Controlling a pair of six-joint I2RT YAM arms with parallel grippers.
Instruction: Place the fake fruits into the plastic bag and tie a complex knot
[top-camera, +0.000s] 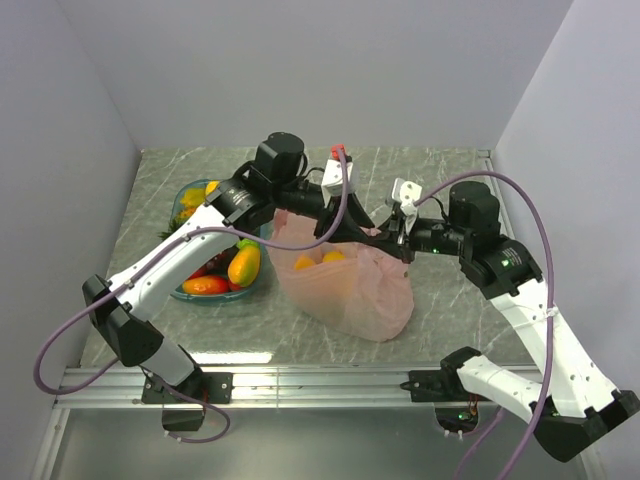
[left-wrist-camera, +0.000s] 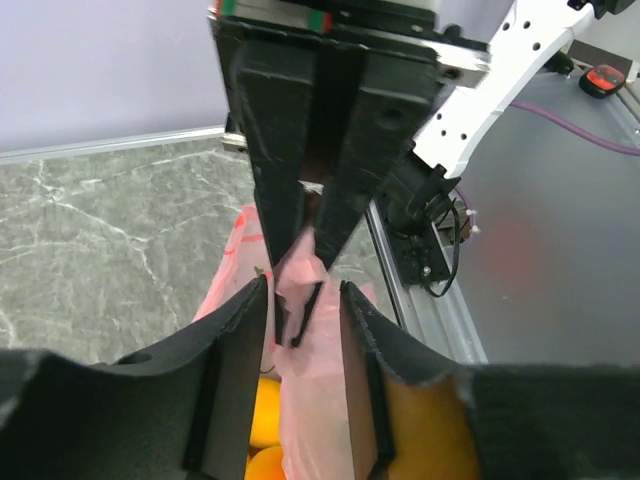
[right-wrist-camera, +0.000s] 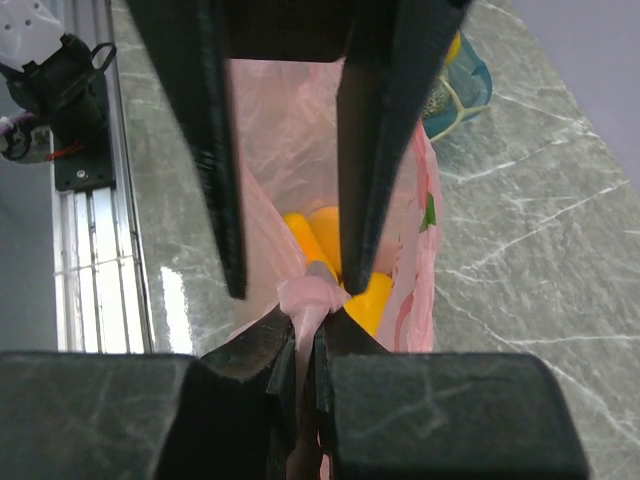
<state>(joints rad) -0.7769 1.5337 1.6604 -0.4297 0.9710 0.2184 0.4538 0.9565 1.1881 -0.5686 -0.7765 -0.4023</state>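
The pink plastic bag (top-camera: 345, 290) stands mid-table with yellow-orange fruits (top-camera: 320, 258) inside, which also show in the right wrist view (right-wrist-camera: 330, 235). My right gripper (right-wrist-camera: 308, 325) is shut on a bunched strip of the bag's top, with a small tight bunch of pink plastic (right-wrist-camera: 310, 295) at its fingertips. My left gripper (left-wrist-camera: 303, 295) is open, its fingers (left-wrist-camera: 240, 370) straddling the same pink strip (left-wrist-camera: 300, 270) without pinching it. In the top view the left gripper (top-camera: 335, 228) and the right gripper (top-camera: 393, 238) face each other above the bag's mouth.
A clear teal tray (top-camera: 185, 200) stands left of the bag holding a mango (top-camera: 243, 265), a red piece (top-camera: 205, 285) and other fruits. A metal rail (top-camera: 300, 380) runs along the near edge. Grey walls close in the table on three sides.
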